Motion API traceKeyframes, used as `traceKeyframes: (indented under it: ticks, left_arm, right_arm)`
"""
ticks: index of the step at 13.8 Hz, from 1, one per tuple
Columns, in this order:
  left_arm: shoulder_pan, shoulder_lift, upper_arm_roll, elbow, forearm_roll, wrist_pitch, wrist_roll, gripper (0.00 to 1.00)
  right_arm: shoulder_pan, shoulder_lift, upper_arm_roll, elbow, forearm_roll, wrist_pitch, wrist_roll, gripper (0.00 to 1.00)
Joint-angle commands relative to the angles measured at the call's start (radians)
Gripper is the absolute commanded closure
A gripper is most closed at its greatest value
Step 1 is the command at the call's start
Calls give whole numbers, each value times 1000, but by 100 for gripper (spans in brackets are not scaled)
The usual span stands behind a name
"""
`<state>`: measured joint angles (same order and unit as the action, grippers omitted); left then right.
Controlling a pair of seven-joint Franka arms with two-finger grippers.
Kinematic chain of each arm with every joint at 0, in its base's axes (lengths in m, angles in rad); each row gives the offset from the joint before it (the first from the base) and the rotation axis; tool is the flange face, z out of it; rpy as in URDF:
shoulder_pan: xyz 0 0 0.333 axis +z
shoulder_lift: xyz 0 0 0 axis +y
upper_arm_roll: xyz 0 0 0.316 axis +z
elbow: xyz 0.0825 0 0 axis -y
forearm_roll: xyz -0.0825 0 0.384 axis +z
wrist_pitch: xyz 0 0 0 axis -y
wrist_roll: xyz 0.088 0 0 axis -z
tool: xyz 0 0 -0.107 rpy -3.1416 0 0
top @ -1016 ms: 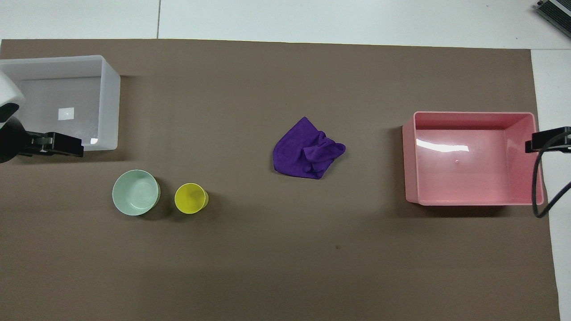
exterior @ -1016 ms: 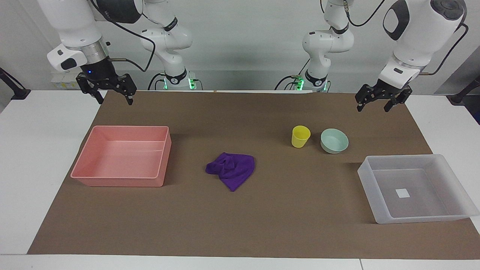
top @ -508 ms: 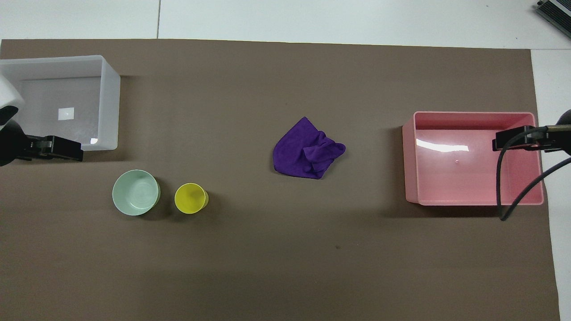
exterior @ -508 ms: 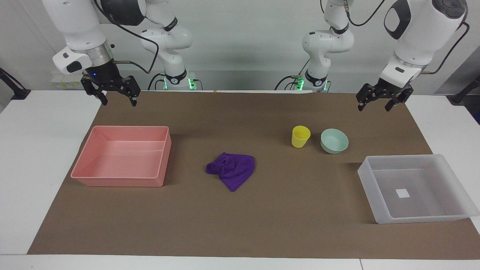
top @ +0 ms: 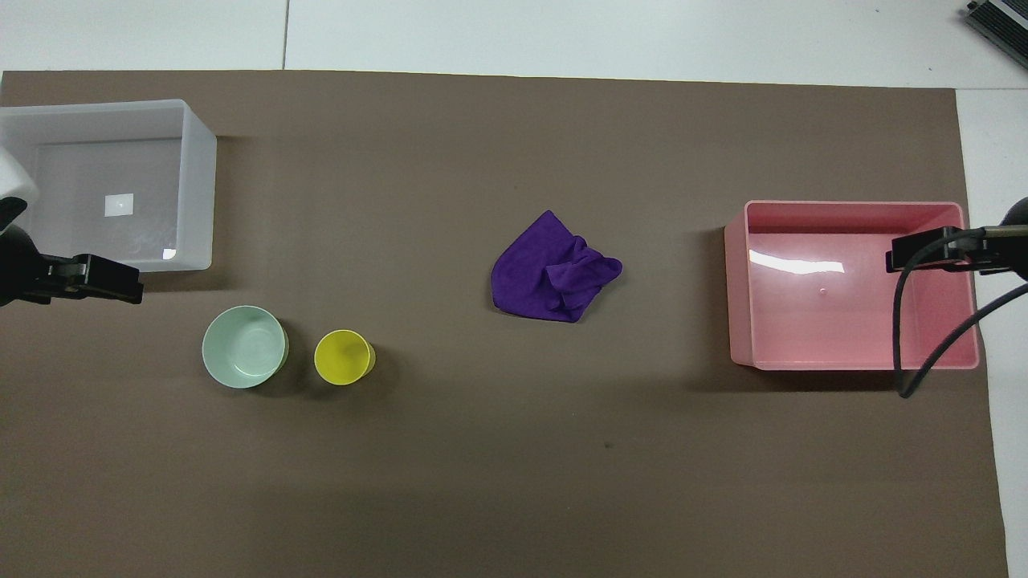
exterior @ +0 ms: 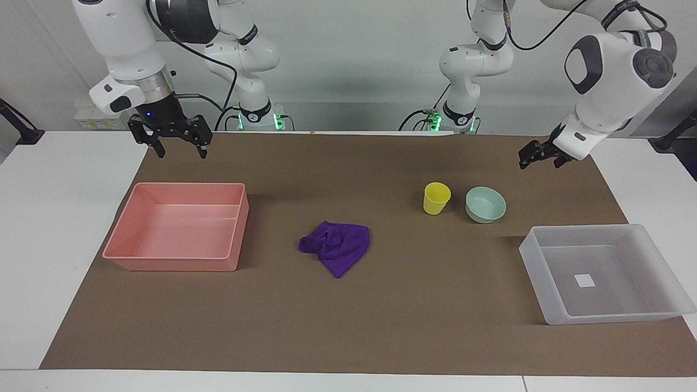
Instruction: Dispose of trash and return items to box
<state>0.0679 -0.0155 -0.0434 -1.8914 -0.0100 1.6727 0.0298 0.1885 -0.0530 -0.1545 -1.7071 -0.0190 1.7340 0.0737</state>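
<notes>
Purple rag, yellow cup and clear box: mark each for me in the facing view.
Rag (exterior: 337,246), facing view, middle of the crumpled cloth.
Cup (exterior: 436,202), facing view, outer wall below the rim.
Box (exterior: 599,318), facing view, its wall farthest from the robots.

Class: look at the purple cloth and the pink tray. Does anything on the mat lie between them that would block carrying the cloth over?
Nothing visible does. The purple cloth lies mid-mat, and only bare brown mat separates it from the pink tray. The yellow cup and mint-green bowl sit toward the left arm's end, away from that path.
</notes>
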Motion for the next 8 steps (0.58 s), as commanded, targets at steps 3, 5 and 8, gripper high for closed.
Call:
traceKeyframes:
  ticks: [3,5,8]
  left_arm:
    - [21,-15,-4,-260,-25,237,55,0]
    - [15,2,-4,-335,-73,330,55,0]
    - [4,84,-4,-353,-84,418,51,6]
  right_arm:
    - [162,183,4,-9,5,277,202,0]
    - [244,270,4,-17,16,405,277,0]
    - [310,347,7,-25,19,505,301,0]
